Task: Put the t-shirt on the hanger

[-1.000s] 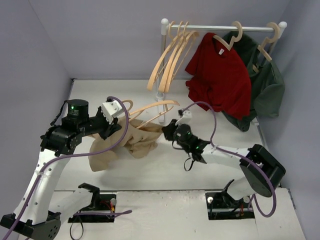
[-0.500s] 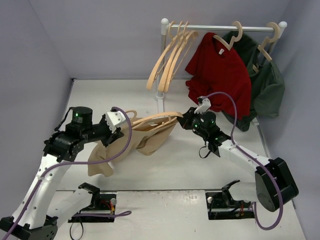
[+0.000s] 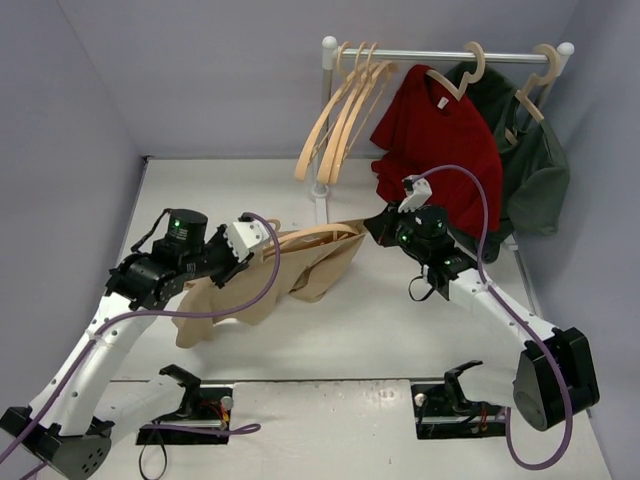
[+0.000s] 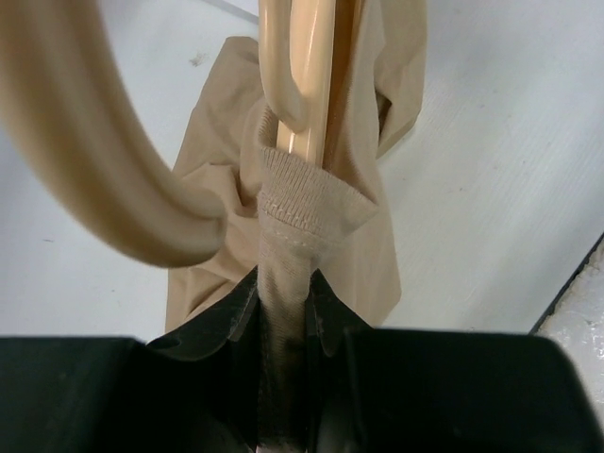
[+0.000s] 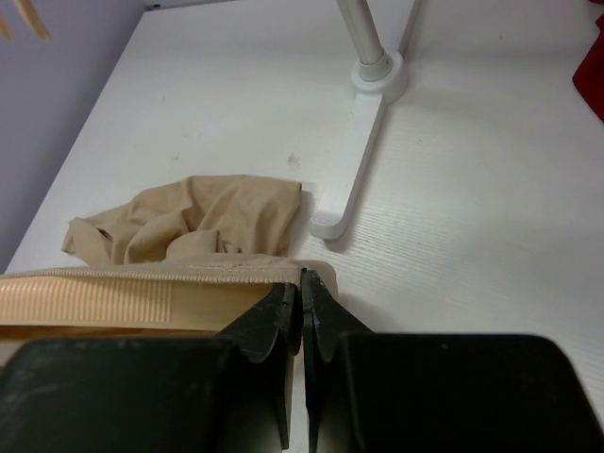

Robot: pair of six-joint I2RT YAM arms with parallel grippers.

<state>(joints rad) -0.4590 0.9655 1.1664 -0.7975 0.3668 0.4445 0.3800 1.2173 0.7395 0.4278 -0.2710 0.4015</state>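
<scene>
My left fingers clamp the t-shirt collar beside the hanger; my right fingers, together, pinch its edge.

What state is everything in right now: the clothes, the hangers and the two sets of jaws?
Tan cotton t-shirt: crumpled, partly lifted, hanger inside its collar.
Pale wooden hanger: off the rail, poking through that collar.
Left jaws: shut on the t-shirt's ribbed collar.
Right jaws: shut at the t-shirt's other edge.
Dark red t-shirt: hung on the rail.
Dark green garment: hung on the rail.
Spare wooden hangers: hung bare.
</scene>
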